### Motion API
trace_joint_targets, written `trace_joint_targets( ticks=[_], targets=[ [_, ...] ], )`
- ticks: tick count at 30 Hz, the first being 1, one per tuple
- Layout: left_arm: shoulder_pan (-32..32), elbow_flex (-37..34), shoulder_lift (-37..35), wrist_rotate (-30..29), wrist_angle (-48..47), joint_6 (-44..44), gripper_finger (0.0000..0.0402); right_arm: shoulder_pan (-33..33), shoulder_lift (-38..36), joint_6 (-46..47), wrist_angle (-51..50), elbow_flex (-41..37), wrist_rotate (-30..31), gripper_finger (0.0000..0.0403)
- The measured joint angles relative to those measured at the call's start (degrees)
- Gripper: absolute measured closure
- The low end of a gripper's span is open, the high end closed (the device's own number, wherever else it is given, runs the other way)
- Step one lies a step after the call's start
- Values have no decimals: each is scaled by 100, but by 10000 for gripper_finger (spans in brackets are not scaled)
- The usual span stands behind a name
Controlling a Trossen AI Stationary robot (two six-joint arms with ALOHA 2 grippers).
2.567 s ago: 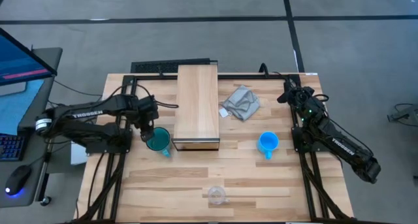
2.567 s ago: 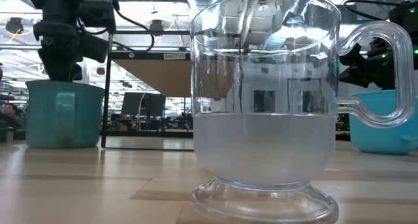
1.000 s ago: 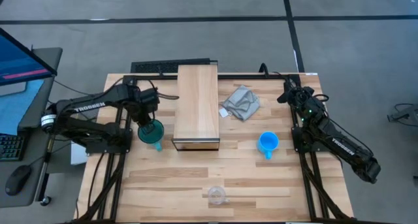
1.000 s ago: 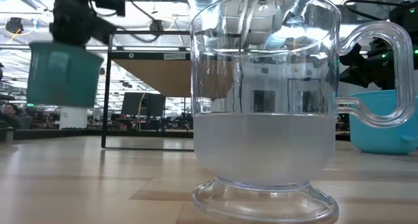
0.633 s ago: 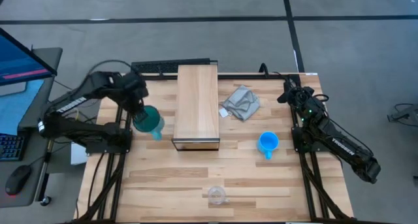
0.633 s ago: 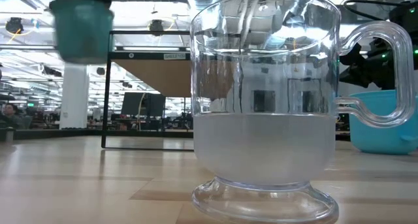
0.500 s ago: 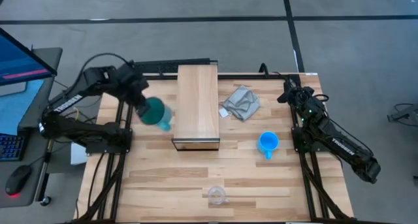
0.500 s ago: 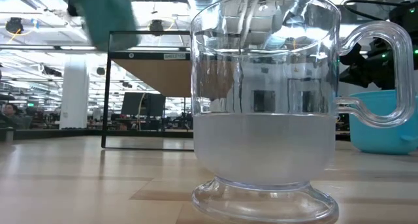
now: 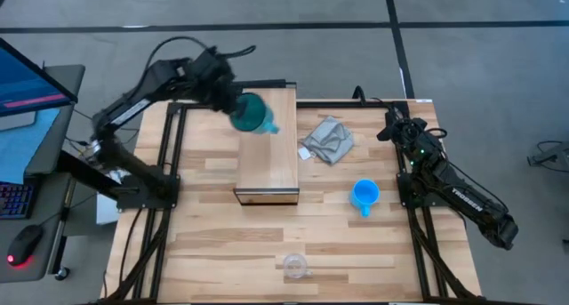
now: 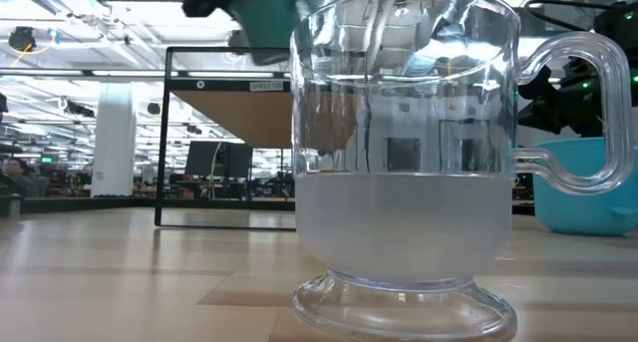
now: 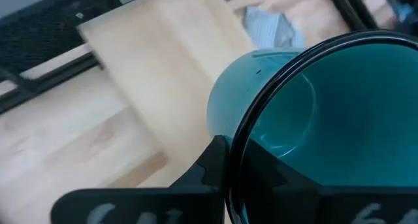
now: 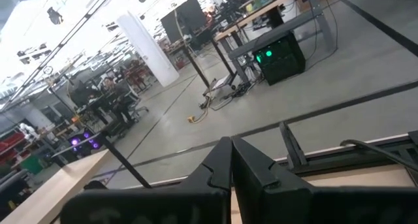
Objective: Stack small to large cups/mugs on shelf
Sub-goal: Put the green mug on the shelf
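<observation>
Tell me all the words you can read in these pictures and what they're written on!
"TROSSEN": on the right arm, in the high view.
A small white label on the black frame behind the glass cup: too small to read.
The left arm's lettering: too blurred to read.

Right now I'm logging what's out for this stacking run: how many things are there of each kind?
Handled mugs: 2, the teal mug held by the left gripper and the blue mug
Clear glass cup: 1
Grey cloth: 1
Wooden shelf: 1
Total: 5
</observation>
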Motion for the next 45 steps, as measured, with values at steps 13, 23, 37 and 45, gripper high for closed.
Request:
trace_joint_targets(
  ticks=[13, 23, 37, 45],
  targets=[
    [-22, 2035, 2016, -361, -486, -1824, 393, 0, -2, -84, 0, 0, -6, 370],
    [4, 2344, 2329, -496, -1186, -2448, 393, 0, -1, -498, -1, 0, -5, 370],
    [408, 2296, 2693, -297, -1323, -2545, 393, 2, 0, -498, -2, 0, -24, 370],
    [658, 2302, 2955, 26, -1318, -2053, 393, 2, -2, -498, -3, 0, -26, 370]
  ],
)
